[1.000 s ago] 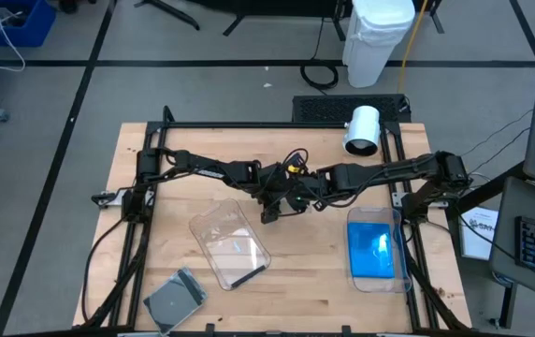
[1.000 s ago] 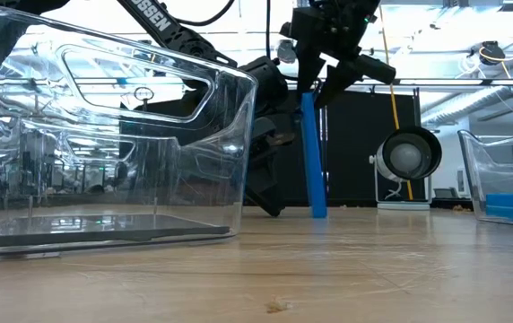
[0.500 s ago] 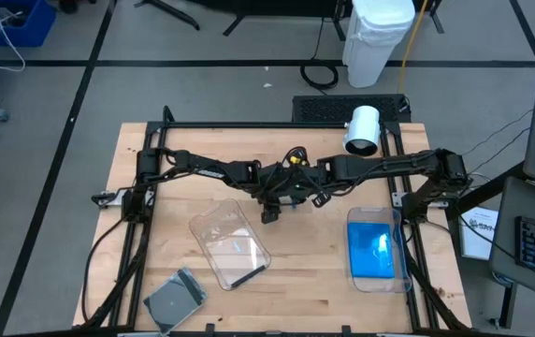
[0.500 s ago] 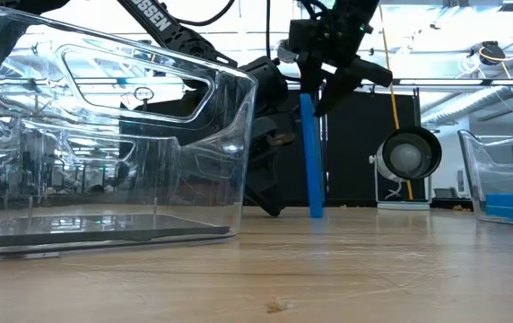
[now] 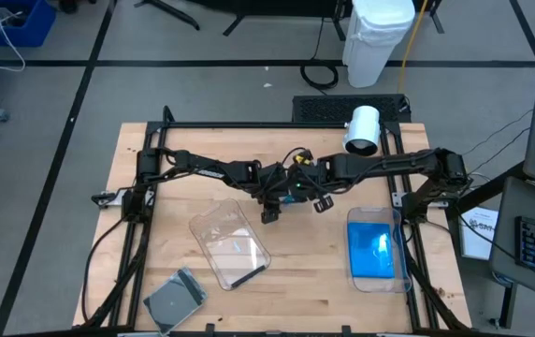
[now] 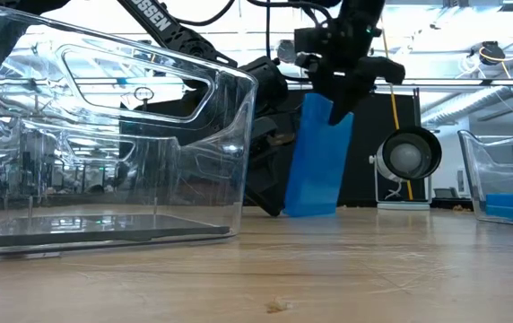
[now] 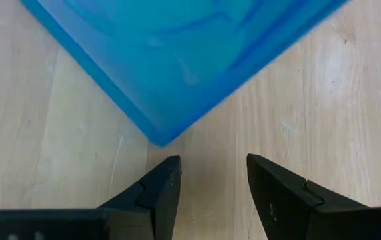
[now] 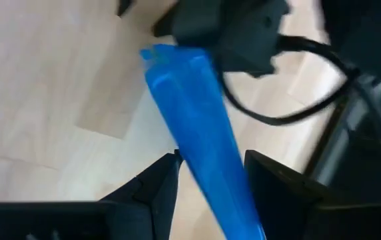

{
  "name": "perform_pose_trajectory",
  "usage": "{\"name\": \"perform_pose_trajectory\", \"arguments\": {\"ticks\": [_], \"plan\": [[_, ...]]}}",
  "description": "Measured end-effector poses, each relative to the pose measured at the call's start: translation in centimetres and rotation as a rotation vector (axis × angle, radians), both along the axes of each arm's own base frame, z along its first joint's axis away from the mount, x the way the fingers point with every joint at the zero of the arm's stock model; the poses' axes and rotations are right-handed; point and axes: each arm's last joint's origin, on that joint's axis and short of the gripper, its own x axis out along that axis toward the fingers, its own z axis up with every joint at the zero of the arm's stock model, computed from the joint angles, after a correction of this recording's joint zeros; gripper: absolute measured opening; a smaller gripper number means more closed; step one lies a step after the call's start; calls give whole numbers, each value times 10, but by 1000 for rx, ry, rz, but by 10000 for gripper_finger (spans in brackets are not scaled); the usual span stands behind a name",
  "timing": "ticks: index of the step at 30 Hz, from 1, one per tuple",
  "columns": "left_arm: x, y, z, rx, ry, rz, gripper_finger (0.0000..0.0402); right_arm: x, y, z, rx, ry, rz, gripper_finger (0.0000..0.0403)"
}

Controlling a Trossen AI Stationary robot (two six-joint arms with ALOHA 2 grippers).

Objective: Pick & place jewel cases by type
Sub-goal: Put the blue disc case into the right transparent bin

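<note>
Wood bench, two clear tubs; right hand pinches a blue case at its top edge mid-bench, tilted, bottom edge on the wood, likely headed for the right tub holding blue ones; left hand spread, empty, beside the case.

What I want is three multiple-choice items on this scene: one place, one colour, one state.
1. The grey case lies:
A) in a tub
B) on the table
C) on the floor

2. The held case in the right tool is:
A) blue
B) grey
C) red

3. The left tool is:
A) open, empty
B) shut on a case
C) out of view

Key:
1. B, it sits on bare wood at the table's front left.
2. A, it shows bright blue in the low view.
3. A, only wood shows between its fingers.
</note>
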Motion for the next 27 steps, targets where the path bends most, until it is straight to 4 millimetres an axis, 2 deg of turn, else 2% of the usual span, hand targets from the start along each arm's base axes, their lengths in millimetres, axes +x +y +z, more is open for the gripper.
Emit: {"name": "perform_pose_trajectory", "arguments": {"ticks": [4, 9, 14, 18, 21, 25, 27], "plan": [[0, 0, 0, 0, 0, 3, 182, -4, 0, -16, 2, 35, -1, 124], [2, 1, 1, 6, -25, 2, 182, -12, -2, -40, 0, 69, -2, 19], [4, 1, 1, 11, -48, 2, 182, -21, 1, -45, -102, 91, -20, 7], [3, 1, 4, 12, -48, 6, 182, -34, 5, -25, -131, 49, -18, 5], [2, 0, 8, 15, -52, 15, 182, -50, 4, -1, -161, -39, -81, 4], [1, 1, 14, 23, -56, 28, 182, -81, 3, 33, -144, -184, -215, 4], [1, 1, 16, 29, -63, 47, 182, -99, 7, 52, -97, -310, -277, 4]]}}
